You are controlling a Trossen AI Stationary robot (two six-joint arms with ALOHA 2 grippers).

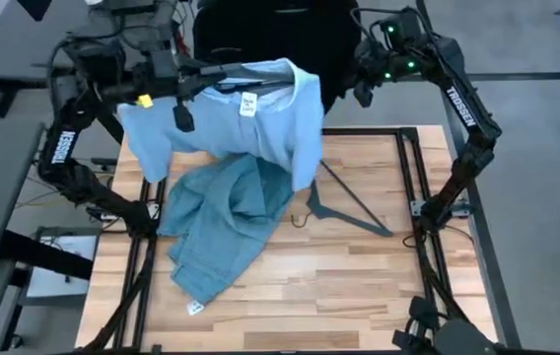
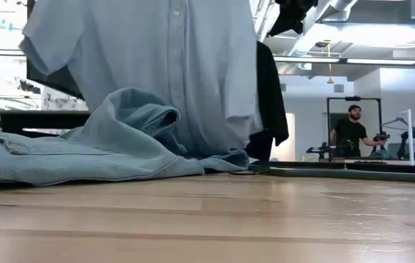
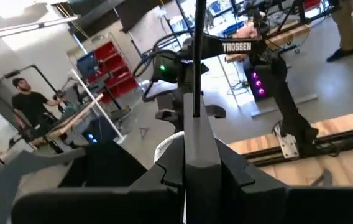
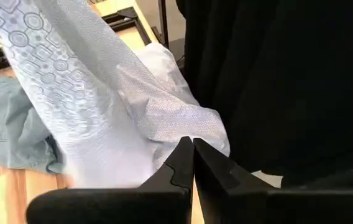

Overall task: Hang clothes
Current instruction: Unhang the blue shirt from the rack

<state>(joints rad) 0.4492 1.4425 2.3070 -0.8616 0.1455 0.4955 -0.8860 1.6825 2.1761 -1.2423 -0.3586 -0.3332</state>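
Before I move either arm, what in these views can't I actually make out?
- Left pincer: whether it grips the pale blue-white collared button shirt; high view, fabric hides the contact.
- Black short-sleeved t-shirt: its hanger or rail, cut off by the high view's top edge.
- Light blue denim jeans: the waist, under the shirt hem.
- Dark hanger on the table: one end, partly under fabric.

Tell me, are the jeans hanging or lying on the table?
Lying. The jeans sit crumpled on the table, partly under the pale shirt, which hangs lifted above them.

Bright, even overhead light; ceiling strip lights (image 2: 383, 36) glare; low view's near table (image 2: 207, 226) blurred, shadows soft.
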